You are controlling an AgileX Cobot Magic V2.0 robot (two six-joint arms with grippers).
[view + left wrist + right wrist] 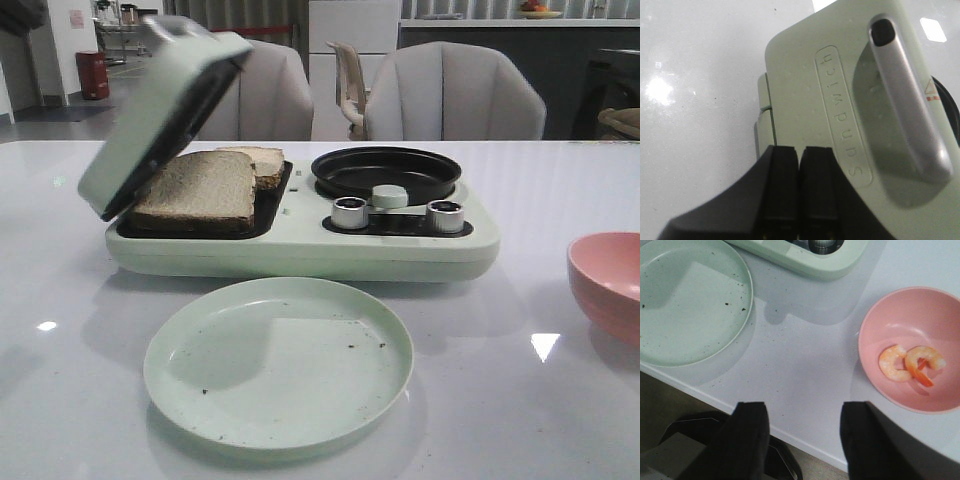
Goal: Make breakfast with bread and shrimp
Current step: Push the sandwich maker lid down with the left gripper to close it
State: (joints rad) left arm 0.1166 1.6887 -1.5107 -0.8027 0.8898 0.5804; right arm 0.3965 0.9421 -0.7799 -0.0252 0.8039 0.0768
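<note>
Two slices of bread [195,190] lie overlapping on the dark left plate of the pale green sandwich maker [300,250]. Its lid [160,110] stands tilted, half raised over them. In the left wrist view the lid [840,100] with its silver handle [907,100] fills the picture, and my left gripper [799,150] is shut, empty, close over the lid's edge. Two curled orange-pink shrimp [910,364] lie in a pink bowl [890,315]. My right gripper [802,407] hangs open and empty over the table's front edge, beside that bowl. Only part of my left gripper shows in the front view.
A pale green plate [280,360] with dark crumbs sits in front of the sandwich maker. A black round pan [385,172] and two silver knobs [350,212] occupy the appliance's right half. The pink bowl [605,280] is at the table's right edge. Chairs stand behind.
</note>
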